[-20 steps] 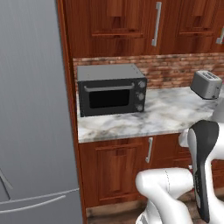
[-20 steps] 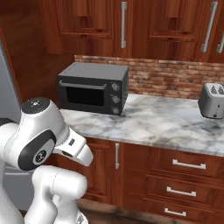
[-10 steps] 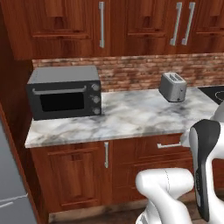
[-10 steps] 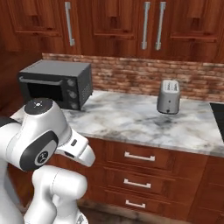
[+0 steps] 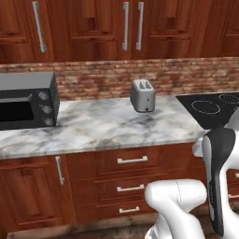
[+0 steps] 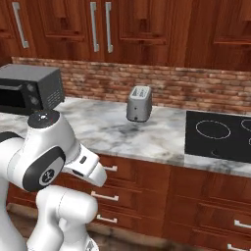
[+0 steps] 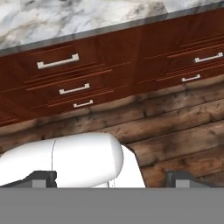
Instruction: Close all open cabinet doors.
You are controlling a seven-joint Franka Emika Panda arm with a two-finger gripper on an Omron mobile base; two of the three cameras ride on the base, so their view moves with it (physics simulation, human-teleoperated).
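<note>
item: cabinet doors (image 5: 84, 28), upper row, reddish-brown wood with raised panels and long upright silver bar handles (image 5: 125, 25). location: on the wall above the brick backsplash (image 6: 196, 90), well above the bench (image 5: 107, 123). every door in both base views lies flush with its neighbours; none stands ajar here. any open door must lie beyond the edges of these views.

item: gripper (image 7: 111, 181), folded low in front of the robot, pointing at the lower drawers (image 7: 59, 61) and the plank floor (image 7: 175, 127). jaws: spread wide, holding nothing, tips far apart at the bottom of the hand view. well apart from any cabinet door.

risks, as judged:
- an open door off to one side could be missed, since the cameras only cover this stretch of wall.
- a raised arm swinging toward the upper row could clip the toaster (image 5: 143, 94) or the microwave (image 5: 25, 100), both standing on the bench below the doors.
- a push near the hinge side, or a glancing one, could slide off the smooth panel and leave a door short of shut.
- the base set too close could jam the elbow against the bench edge.

surface and room: grey-white marble bench, black cooktop (image 6: 220, 135) set in at the right, red brick behind, matching drawers with short level handles below, dark wooden floor.
</note>
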